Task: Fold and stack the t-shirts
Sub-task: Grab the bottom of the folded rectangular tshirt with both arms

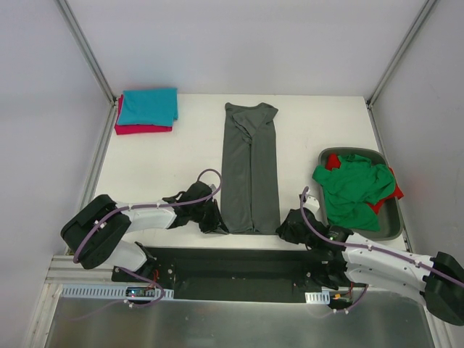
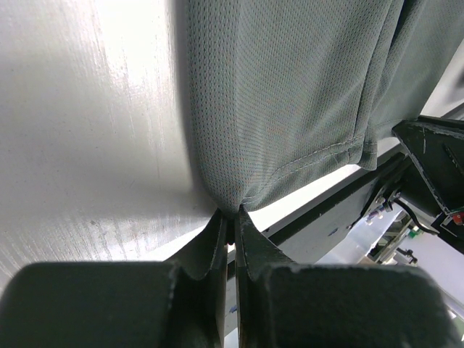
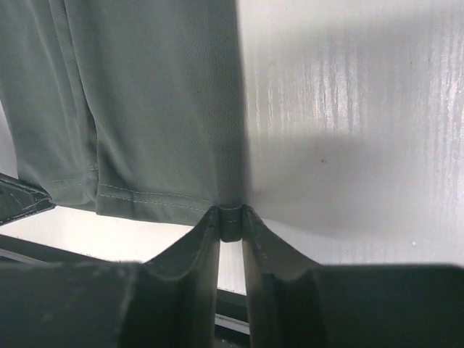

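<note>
So the only container in the shot was the dark grey oval tub (image 1: 391, 226) at the right side of the bench (image 1: 167, 167), and it had the green t-shirt (image 1: 351, 190) heaped in it, crumpled and spilling over the rim a bit, with the red t-shirt (image 1: 332, 162) peeking out from under it at the far corner and the right edge. The dark grey t-shirt (image 1: 250, 170) lay in the middle of the bench, folded lengthwise into a long narrow strip running away from the arms. The left gripper (image 2: 232, 216) was pinched tight on the strip's near left corner, and the right gripper (image 3: 230, 217) was closed down on the near right corner, with a bit of hem caught between its fingers. At the far left corner, the teal t-shirt (image 1: 148, 106) sat folded on top of the crimson-pink t-shirt (image 1: 141, 129).
</note>
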{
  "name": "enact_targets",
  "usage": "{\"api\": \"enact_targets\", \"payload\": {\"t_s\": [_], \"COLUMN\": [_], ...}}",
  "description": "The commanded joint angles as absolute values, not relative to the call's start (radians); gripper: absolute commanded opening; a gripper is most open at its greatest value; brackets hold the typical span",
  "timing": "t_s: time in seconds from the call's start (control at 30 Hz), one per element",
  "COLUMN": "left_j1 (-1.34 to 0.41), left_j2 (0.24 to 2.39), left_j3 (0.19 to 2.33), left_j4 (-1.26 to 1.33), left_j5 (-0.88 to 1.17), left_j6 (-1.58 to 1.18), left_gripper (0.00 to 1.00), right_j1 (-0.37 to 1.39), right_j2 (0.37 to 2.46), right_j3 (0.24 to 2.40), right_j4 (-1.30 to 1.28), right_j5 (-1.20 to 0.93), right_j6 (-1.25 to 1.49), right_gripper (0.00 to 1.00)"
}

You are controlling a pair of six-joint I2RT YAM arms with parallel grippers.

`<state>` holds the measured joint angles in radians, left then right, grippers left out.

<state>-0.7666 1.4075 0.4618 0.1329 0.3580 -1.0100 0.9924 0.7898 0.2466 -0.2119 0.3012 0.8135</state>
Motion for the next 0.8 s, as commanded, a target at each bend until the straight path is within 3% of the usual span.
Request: {"api": "enact_targets", "payload": {"t_s": [0.0, 0.1, 0.4, 0.63, 0.77], "left_j1": [-0.775, -0.775, -0.932, -0.996, -0.994], "left_j2": [1.413, 1.385, 1.125, 0.841, 0.831], "left_j3": [0.440, 0.417, 0.279, 0.265, 0.334], "left_j4": [0.086, 0.086, 0.003, -0.135, -0.137], "left_j5": [0.299, 0.314, 0.227, 0.141, 0.068], "left_j6": [-0.986, -0.995, -1.133, -1.184, -1.103], "left_gripper": [0.00, 0.00, 0.00, 0.00, 0.00], "right_j1": [0.991, 0.991, 1.172, 1.264, 1.258], "right_j2": [0.799, 0.792, 0.643, 0.560, 0.551], "right_j3": [0.233, 0.219, 0.144, 0.210, 0.283], "right_j4": [-0.184, -0.184, -0.109, -0.196, -0.282], "right_j5": [0.321, 0.284, 0.038, 0.103, 0.205], "right_j6": [0.825, 0.816, 0.914, 0.908, 0.856], "right_gripper": [0.14, 0.01, 0.01, 0.01, 0.01]}}
